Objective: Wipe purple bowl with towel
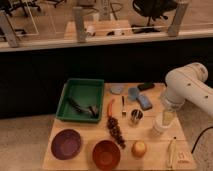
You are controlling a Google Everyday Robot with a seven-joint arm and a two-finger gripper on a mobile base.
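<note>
Tray (82,97) behind left bowl (66,144); jaws over right side of table (85,131)

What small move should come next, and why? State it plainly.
Probably carry the pincer across toward the small pale grey-white cloth towel. The pincer hangs under the white arm at the right of the wooden table, apparently empty. The towel lies at the table's far edge beside the green tray, and the shallow round purple bowl waits at the near edge.
</note>
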